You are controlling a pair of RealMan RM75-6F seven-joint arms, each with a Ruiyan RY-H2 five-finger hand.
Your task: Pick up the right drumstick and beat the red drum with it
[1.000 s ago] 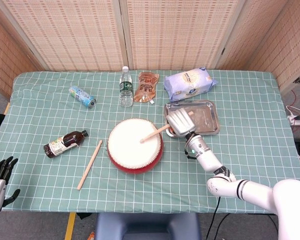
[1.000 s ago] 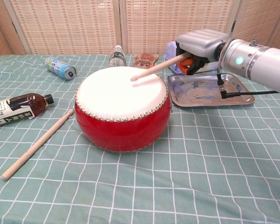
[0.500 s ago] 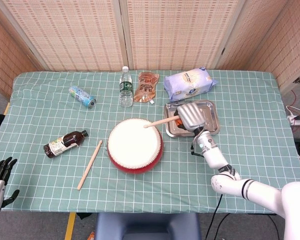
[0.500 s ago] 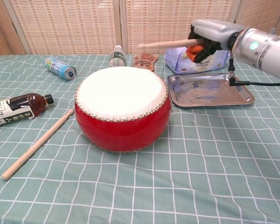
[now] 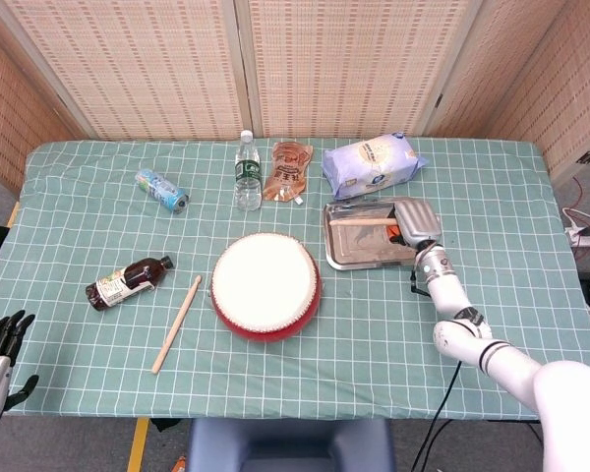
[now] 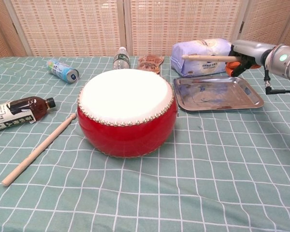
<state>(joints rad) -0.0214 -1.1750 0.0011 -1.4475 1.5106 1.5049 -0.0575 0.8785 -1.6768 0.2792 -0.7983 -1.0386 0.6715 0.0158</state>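
Head view: the red drum (image 5: pixel 266 287) sits near the middle of the green checked tablecloth (image 5: pixel 98 226), white skin up. The right hand (image 5: pixel 413 225) is above the right part of the steel tray (image 5: pixel 374 258), well clear of the drum, and grasps the right drumstick (image 5: pixel 359 222), which lies about level over the tray with its free tip pointing toward the robot's left. The other drumstick (image 5: pixel 178 323) lies flat on the cloth just left of the drum. A brown sauce bottle (image 5: pixel 128 281) lies on its side further left; a blue can (image 5: pixel 162 190) lies near the far-left part of the table. A clear water bottle (image 5: pixel 247 171) lies on its side behind the drum, with a brown pouch (image 5: pixel 289 158) beside it and a white-and-blue bag (image 5: pixel 374 164) behind the tray. The left hand (image 5: pixel 0 349) hangs off the near-left table edge, fingers apart, holding nothing. Chest view: the right hand (image 6: pixel 245 57) closes round the butt of the drumstick (image 6: pixel 208 58), which is held level above the tray (image 6: pixel 215 101), in front of the bag (image 6: pixel 203 50); its tip stops short of the drum (image 6: pixel 127 123). The spare stick (image 6: pixel 38 150) lies touching or nearly touching the drum's left base; which one cannot be told. The left hand is out of this view.
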